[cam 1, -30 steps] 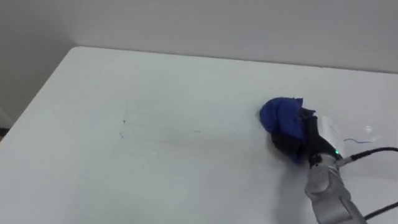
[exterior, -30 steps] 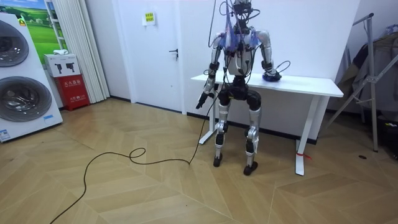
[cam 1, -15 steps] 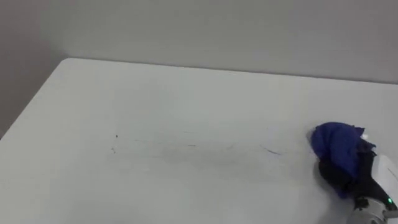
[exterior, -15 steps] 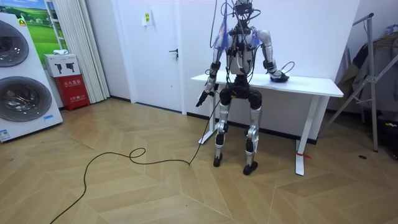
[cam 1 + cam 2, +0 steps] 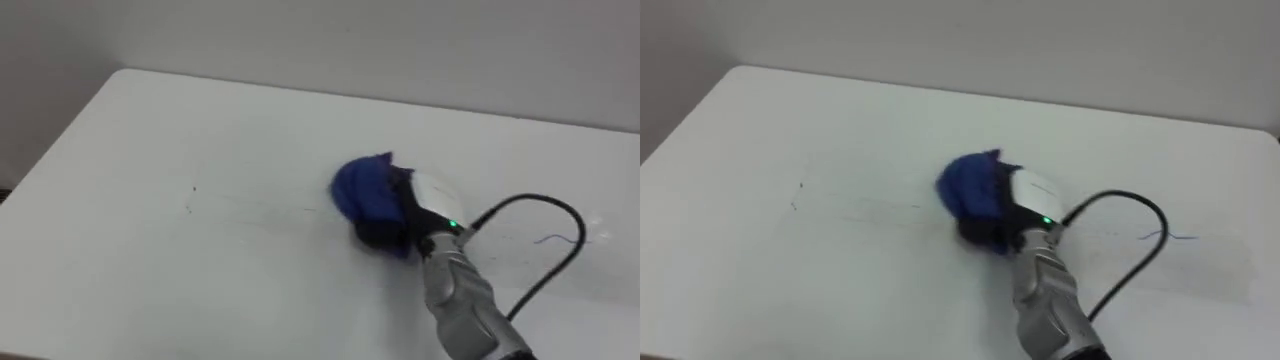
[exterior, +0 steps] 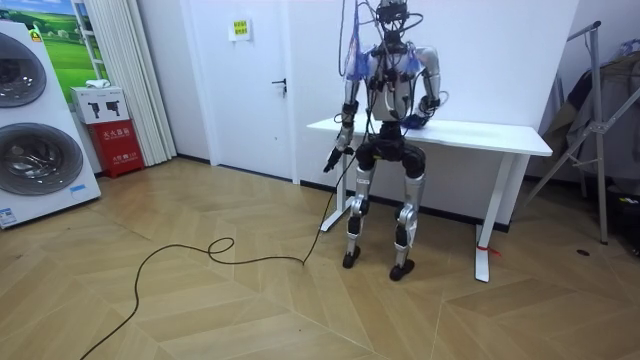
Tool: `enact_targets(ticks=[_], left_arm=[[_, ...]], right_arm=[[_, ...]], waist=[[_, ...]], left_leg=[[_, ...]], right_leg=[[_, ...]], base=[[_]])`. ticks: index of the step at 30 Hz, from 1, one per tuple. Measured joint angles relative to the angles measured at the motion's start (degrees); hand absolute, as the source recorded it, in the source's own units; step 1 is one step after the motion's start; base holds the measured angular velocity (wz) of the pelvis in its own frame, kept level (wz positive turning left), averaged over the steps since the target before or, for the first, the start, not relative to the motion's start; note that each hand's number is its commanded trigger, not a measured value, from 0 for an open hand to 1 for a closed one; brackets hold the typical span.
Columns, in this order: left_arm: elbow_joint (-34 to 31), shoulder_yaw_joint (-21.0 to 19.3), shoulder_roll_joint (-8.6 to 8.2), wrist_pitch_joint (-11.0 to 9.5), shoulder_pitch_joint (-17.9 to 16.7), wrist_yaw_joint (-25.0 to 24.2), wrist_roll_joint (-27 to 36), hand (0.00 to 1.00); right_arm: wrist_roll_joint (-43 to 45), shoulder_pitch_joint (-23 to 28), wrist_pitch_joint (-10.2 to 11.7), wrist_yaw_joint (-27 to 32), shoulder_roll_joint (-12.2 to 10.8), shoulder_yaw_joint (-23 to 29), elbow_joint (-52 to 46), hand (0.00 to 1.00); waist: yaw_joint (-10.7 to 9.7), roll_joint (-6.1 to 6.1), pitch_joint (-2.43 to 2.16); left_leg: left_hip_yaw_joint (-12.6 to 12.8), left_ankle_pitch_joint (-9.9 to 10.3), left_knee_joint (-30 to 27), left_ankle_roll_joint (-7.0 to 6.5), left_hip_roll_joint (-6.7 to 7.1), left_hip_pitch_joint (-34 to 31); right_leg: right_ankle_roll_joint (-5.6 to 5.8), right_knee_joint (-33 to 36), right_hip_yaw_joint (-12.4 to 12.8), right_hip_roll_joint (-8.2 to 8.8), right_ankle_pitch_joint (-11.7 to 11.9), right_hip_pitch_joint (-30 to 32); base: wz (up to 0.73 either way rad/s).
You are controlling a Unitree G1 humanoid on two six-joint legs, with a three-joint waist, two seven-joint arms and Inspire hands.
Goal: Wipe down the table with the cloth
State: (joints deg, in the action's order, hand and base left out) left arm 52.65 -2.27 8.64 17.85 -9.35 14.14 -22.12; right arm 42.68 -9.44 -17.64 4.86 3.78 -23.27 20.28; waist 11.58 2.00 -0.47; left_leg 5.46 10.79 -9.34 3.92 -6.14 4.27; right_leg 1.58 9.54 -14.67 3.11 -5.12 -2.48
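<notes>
A bunched blue cloth (image 5: 360, 187) lies on the white table (image 5: 180, 290), a little right of its middle. My right hand (image 5: 388, 230) comes in from the lower right and is shut on the cloth, its dark fingers wrapped into the folds and pressing it on the tabletop. Left of the cloth a faint pen line (image 5: 250, 205) runs across the table. A small blue scribble (image 5: 556, 240) sits to the right. In the room view I stand upright at the table (image 6: 500, 135), and my left hand (image 6: 330, 158) hangs beside my hip.
The table's left edge (image 5: 50, 150) is well away and its far edge by the wall (image 5: 400, 98) is close. Around me are wooden floor, washing machines (image 6: 35, 120) at the room view's left, a door (image 6: 255, 80) left of its middle and a metal rack (image 6: 600, 120) at its right.
My right hand has swept the blue cloth leftward, from the table's right side to near its middle. The eye view has shifted as well.
</notes>
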Motion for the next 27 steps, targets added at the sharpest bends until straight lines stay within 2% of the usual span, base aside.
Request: enact_targets(ticks=[2, 3, 4, 5, 6, 8, 10, 11, 14, 16, 17, 19, 21, 22, 23, 24, 25, 26, 27], left_arm=[[-0.1, -1.1, 0.04, 0.8, -4.0, -0.2, 0.0, 0.0], [-0.1, -1.4, 0.06, 0.8, -5.0, -0.2, 0.0, 0.0], [0.1, -2.2, 0.05, 0.9, -6.6, -0.3, 0.0, 0.0], [0.3, -3.3, 0.08, 0.9, -7.5, -0.5, -0.2, 0.0], [0.2, -4.0, 0.08, 0.9, -7.8, -0.7, -0.5, 0.0], [0.3, -7.6, 0.36, 0.5, -8.1, -0.8, -2.4, 0.0], [0.3, -10.1, 1.27, -0.5, -8.3, -0.9, -2.4, 0.0], [0.2, -11.2, 1.82, -1.0, -8.1, -0.9, -2.4, 0.0], [-0.3, -11.2, 2.29, -2.6, -7.5, -1.1, -2.4, 0.0], [-0.3, -9.3, 2.08, -3.2, -6.3, -1.1, -2.4, 0.0], [-0.3, -8.1, 1.65, -3.1, -5.4, -1.0, -2.3, 0.0], [-0.1, -6.0, 0.9, -2.9, -4.0, -0.8, -2.2, 0.0], [1.3, -2.6, 0.51, -2.6, -1.5, -0.7, -2.3, 0.0], [1.8, -2.1, 0.4, -2.5, -0.7, -0.7, -2.3, 0.0], [2.6, -1.8, 0.21, -2.1, 0.8, -0.7, -2.2, 0.0], [2.7, -1.6, 0.18, -1.5, 1.3, -0.7, -2.2, 0.0], [2.5, -0.6, 0.21, -0.6, 1.9, -0.7, -2.2, 0.0], [2.4, 0.6, 0.14, -0.3, 2.8, -0.8, -2.3, 0.0], [2.2, 1.0, -0.08, -0.2, 3.1, -0.8, -2.3, 0.0]], right_arm=[[-0.5, 3.0, 3.5, 1.5, 1.0, 1.8, 0.2, 1.0], [-0.9, 3.9, 4.6, 2.2, 1.0, 2.6, 0.4, 1.0], [-1.0, 5.5, 6.7, 4.4, 1.2, 4.0, 1.0, 1.0], [-1.4, 8.0, 8.4, 7.6, 1.8, 6.4, 1.2, 1.0], [-1.8, 9.6, 9.1, 9.6, 2.6, 7.6, 1.1, 1.0], [-3.6, 16.4, 11.7, 17.0, 5.9, 14.2, 1.0, 1.0], [-6.3, 19.8, 13.3, 21.0, 8.0, 18.8, 2.5, 1.0], [-7.9, 20.5, 14.2, 22.7, 8.6, 22.1, 4.6, 1.0], [-11.7, 20.6, 15.3, 24.1, 10.1, 25.0, 8.4, 1.0], [-13.1, 19.5, 15.1, 23.8, 10.8, 24.3, 9.6, 1.0], [-13.1, 17.7, 14.1, 23.5, 10.4, 23.8, 10.5, 1.0], [-13.1, 14.8, 10.8, 22.3, 9.3, 22.4, 10.3, 1.0], [-12.7, 9.1, 3.3, 16.8, 7.0, 19.1, 7.8, 1.0], [-11.7, 7.8, 1.6, 14.7, 6.5, 17.4, 6.3, 1.0], [-9.4, 4.9, -0.7, 10.6, 5.1, 12.4, 3.3, 1.0], [-8.1, 3.2, -1.2, 9.0, 4.3, 9.6, 2.3, 1.0], [-5.5, -1.0, -1.8, 5.8, 2.8, 4.1, 1.2, 1.0], [-3.0, -5.0, -1.9, 2.7, 0.2, 0.9, 0.1, 1.0], [-1.8, -6.8, -1.8, 1.5, -0.7, -0.1, -0.3, 1.0]], waist=[[-1.0, 0.02, 0.0], [-1.7, 0.03, 0.02], [-2.8, 0.06, 0.01], [-4.3, 0.35, 0.06], [-4.8, 0.36, 0.05], [-5.7, 0.28, 0.03], [-6.8, 0.34, 0.0], [-7.5, 0.42, -0.04], [-8.3, 0.46, -0.32], [-8.1, 0.44, -0.32], [-7.8, 0.43, -0.32], [-7.1, 0.36, -0.32], [-5.2, 0.29, -0.25], [-4.1, 0.15, -0.19], [-2.2, 0.07, -0.1], [-1.6, 0.09, -0.11], [-0.8, 0.19, -0.04], [-0.3, 0.45, 0.09], [0.1, 0.59, 0.12]], left_leg=[[-0.9, 0.0, 0.1, -0.14, 0.03, 0.4], [-1.2, 0.1, 0.0, -0.19, 0.05, 0.4], [-1.9, 0.1, -0.2, -0.26, 0.36, 0.5], [-3.0, 0.1, -0.2, -0.56, 1.17, 0.6], [-3.4, 0.1, -0.2, -0.7, 1.51, 0.6], [-4.1, 0.2, 0.0, -1.28, 2.62, 1.2], [-4.3, 0.5, -0.1, -1.69, 3.05, 1.4], [-4.5, 0.6, -0.2, -1.82, 3.22, 1.4], [-4.5, 0.7, -0.6, -1.91, 3.35, 1.4], [-4.6, 0.7, -1.0, -1.92, 3.29, 1.4], [-4.4, 0.8, -1.3, -1.88, 3.23, 1.5], [-3.6, 0.9, -1.5, -1.76, 2.91, 1.5], [-2.1, 0.8, -1.3, -1.11, 2.24, 1.3], [-2.1, 0.8, -1.2, -1.1, 2.2, 1.3], [-2.2, 0.7, -1.0, -0.96, 1.98, 1.2], [-2.5, 0.7, -0.9, -0.84, 1.83, 1.1], [-3.6, 0.5, -0.8, -0.64, 1.75, 0.5], [-4.5, 0.1, -0.7, -0.4, 1.69, -0.5], [-4.9, -0.2, -0.5, -0.33, 1.7, -1.0]], right_leg=[[0.21, -0.1, -1.3, 0.11, -0.1, -0.9], [0.26, -0.1, -1.3, 0.16, -0.2, -1.1], [0.46, -0.6, -1.4, 0.39, -0.3, -1.9], [1.25, -1.5, -2.9, 1.11, -0.8, -2.8], [1.46, -2.0, -3.3, 1.41, -0.9, -3.2], [2.46, -1.9, -3.2, 2.43, -1.7, -4.8], [2.67, -1.9, -3.3, 2.82, -2.0, -5.4], [2.72, -1.8, -3.3, 2.97, -2.0, -5.4], [2.75, -1.6, -3.2, 3.14, -2.0, -5.5], [2.75, -0.9, -2.9, 3.13, -2.0, -5.3], [2.68, -0.7, -2.7, 3.09, -2.0, -5.3], [2.27, -0.5, -2.0, 2.82, -1.7, -4.8], [1.47, 0.7, -0.2, 2.19, -1.2, -2.8], [1.12, 0.9, 0.6, 1.85, -1.0, -2.1], [0.58, 1.1, 1.7, 1.13, -0.6, -1.1], [0.37, 1.1, 2.1, 0.78, -0.5, -0.7], [-0.06, 1.2, 2.0, 0.35, -0.4, 0.0], [-0.39, 1.2, 1.9, 0.09, -0.5, 1.0], [-0.46, 1.2, 1.8, 0.05, -0.5, 1.4]], base=[[0.25], [0.32], [0.47], [0.52], [0.49], [0.25], [0.09], [0.03], [0.0], [-0.03], [-0.12], [-0.27], [-0.55], [-0.69], [-0.56], [-0.43], [0.0], [0.13], [0.35]])
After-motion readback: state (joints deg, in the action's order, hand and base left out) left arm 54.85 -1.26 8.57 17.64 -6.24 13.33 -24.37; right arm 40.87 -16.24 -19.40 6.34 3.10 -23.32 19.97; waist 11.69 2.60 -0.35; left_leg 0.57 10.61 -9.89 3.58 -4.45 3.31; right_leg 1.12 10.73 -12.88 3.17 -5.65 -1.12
